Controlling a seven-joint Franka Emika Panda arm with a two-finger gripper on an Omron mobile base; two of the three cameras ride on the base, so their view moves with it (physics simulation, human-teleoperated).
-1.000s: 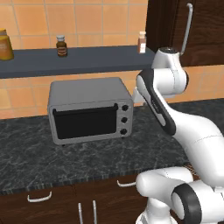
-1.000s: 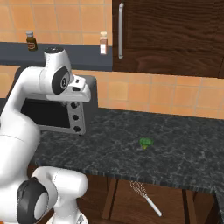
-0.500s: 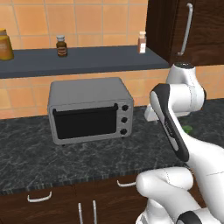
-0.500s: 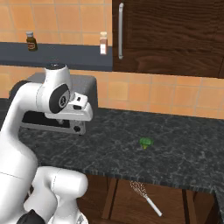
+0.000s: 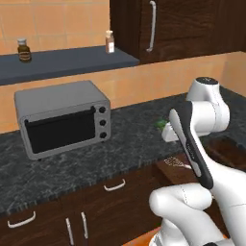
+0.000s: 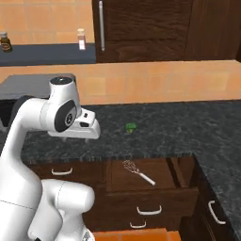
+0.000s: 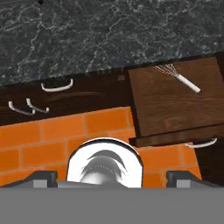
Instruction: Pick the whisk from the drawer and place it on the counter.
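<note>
Currently the white arm's two-finger gripper [image 6: 86,140] is hovering in front of the dark speckled stone counter [image 6: 179,124], jaws spread wide and holding nothing, presumably readying for a reach. At four o'clock from it, the silvery wire whisk [image 6: 138,172] is lying flat in the pulled-out dark brown wooden drawer [image 6: 162,176], accessible from above.

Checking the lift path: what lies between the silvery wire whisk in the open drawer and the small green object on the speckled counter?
Right base view: only bare drawer floor and bare dark counter separate the whisk from the green object.
</note>
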